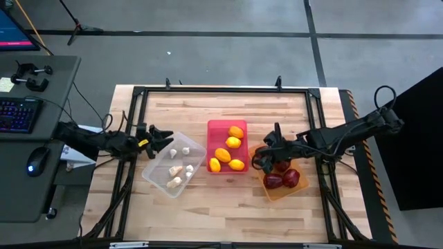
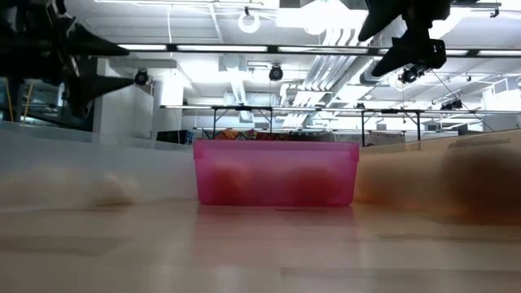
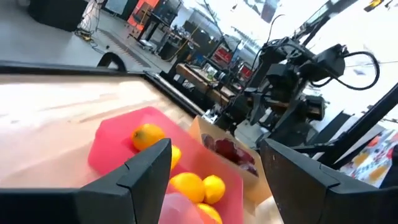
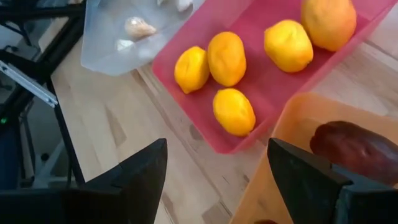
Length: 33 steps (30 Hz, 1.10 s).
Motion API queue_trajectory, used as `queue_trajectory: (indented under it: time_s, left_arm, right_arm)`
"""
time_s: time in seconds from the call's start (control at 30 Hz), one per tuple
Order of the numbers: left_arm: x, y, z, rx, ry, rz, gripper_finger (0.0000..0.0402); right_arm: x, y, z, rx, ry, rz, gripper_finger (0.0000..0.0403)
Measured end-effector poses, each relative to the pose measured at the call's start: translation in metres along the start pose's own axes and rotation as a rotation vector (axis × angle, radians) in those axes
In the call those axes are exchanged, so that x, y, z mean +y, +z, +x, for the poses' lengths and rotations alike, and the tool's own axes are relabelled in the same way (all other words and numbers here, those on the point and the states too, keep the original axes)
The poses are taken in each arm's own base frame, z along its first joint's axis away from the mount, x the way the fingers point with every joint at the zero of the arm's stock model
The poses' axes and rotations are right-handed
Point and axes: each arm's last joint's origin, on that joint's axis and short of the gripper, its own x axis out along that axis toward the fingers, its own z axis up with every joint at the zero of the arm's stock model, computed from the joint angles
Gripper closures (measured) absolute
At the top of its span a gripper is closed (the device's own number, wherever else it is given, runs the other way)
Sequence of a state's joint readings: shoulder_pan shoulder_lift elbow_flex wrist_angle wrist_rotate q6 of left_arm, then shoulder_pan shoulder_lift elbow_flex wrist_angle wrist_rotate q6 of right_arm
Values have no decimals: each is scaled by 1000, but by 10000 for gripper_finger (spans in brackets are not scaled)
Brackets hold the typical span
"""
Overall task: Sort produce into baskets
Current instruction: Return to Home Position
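garlic bulbs (image 1: 178,170) seen gathered in clear bin (image 1: 154,173); lemons (image 1: 229,153) in red-pink bin (image 1: 215,128); dark red fruits (image 1: 284,179) in orange bin (image 1: 275,195). left gripper (image 1: 166,136) held at clear bin's rim, fingers spread, nothing pinched. right gripper (image 1: 260,158) held over orange bin's edge, fingers spread, empty.

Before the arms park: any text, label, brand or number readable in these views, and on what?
No text can be read in any view.
On the monitor beside the table: too small to read.
On the yellow note on the side desk: too small to read.
On the keyboard: too small to read.
On the clear bin, red bin and orange bin: no labels visible.
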<state>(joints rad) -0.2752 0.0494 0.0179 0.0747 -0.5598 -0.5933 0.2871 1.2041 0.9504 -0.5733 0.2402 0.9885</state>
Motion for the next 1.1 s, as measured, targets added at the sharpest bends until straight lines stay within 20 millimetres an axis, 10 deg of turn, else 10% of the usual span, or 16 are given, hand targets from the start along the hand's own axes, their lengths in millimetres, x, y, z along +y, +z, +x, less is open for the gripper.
queue_trajectory:
  time_s: [0.57,0.87,1.1]
  left_arm:
    - [2,0,0,-8,25,150,227]
    - [2,-1,1,-4,28,242,229]
    - [2,-1,1,-4,28,236,229]
  right_arm:
    - [-14,-30,-9,183,-205,-109,145]
    - [-17,-56,-32,123,-320,-108,225]
    - [-14,-34,-24,48,-233,-89,272]
